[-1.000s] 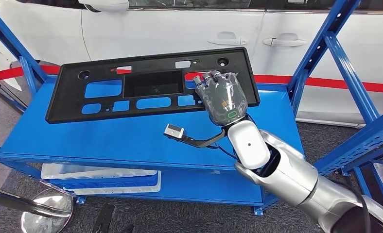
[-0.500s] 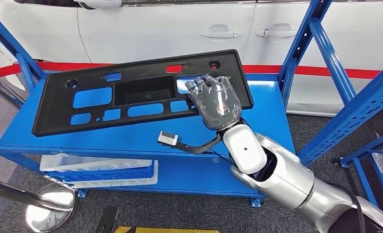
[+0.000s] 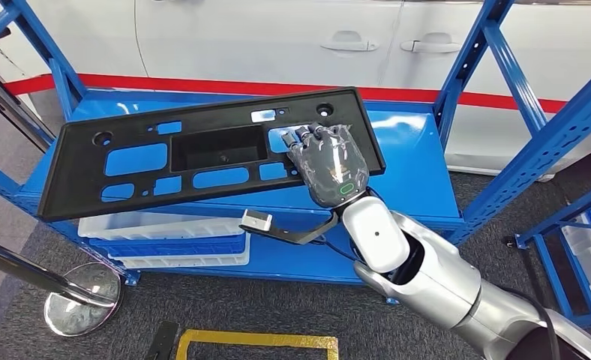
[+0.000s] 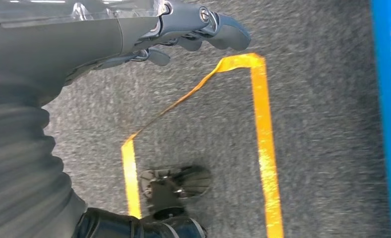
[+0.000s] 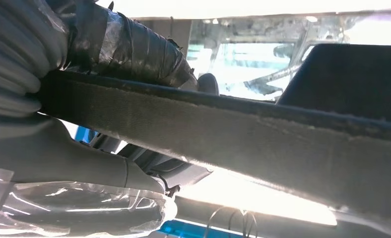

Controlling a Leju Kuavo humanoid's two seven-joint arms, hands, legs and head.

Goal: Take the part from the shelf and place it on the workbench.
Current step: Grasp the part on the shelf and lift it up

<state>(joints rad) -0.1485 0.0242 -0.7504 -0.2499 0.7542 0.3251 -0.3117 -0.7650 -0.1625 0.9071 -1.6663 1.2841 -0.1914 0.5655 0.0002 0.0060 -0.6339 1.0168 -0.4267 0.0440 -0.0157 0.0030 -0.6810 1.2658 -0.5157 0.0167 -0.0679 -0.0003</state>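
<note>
The part is a long black plastic panel [image 3: 217, 124] with several cut-outs. It hangs tilted just above the blue shelf [image 3: 409, 157], and its left end juts out past the shelf's front edge. My right hand [image 3: 328, 166] grips the panel's right end, fingers hooked over the near rim. In the right wrist view the panel's edge [image 5: 233, 134] runs between the taped thumb and the fingers of that hand [image 5: 44, 148]. My left hand [image 4: 134, 34] hangs over the grey carpet, fingers apart and holding nothing.
A white car [image 3: 277, 37] stands close behind the shelf. Blue uprights [image 3: 502, 67] frame its right side, and more blue racking stands further right. White and blue trays [image 3: 172, 240] lie on the lower level. A stanchion base [image 3: 75, 304] and yellow floor tape [image 3: 255, 341] are in front.
The camera has shifted. My right hand still holds the panel above the shelf, and its left end now overhangs the front edge.
</note>
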